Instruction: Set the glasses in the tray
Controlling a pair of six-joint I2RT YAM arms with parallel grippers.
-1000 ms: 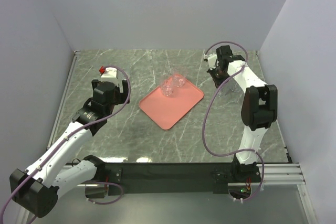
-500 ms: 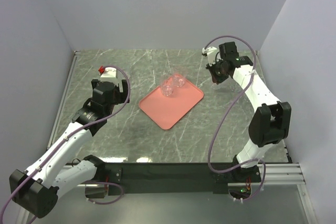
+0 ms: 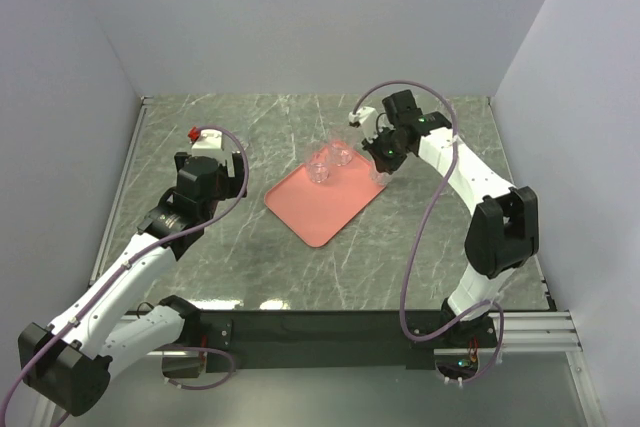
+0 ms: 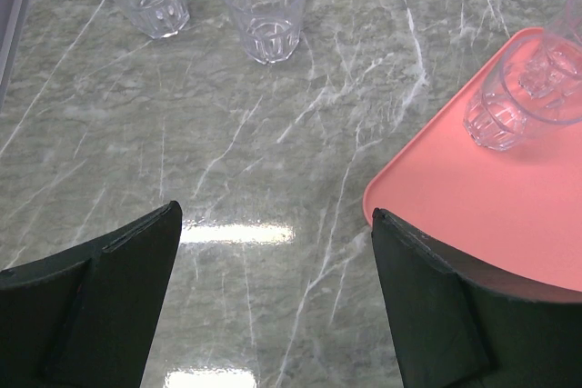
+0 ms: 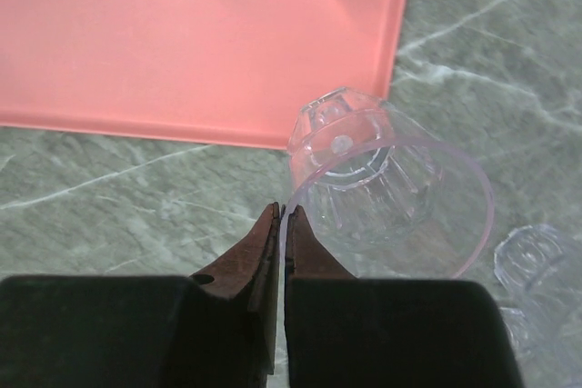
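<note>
Right end effector (image 5: 283,217) is clenched on glass (image 5: 386,184) rim; glass is best held level and lowered onto bare tray (image 5: 182,34). Left end effector (image 4: 273,224) is spread, empty.

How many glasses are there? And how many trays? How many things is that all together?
Glasses: 7 (two in the tray, four on the table, one held in the right jaws)
Tray: 1
Total: 8
</note>
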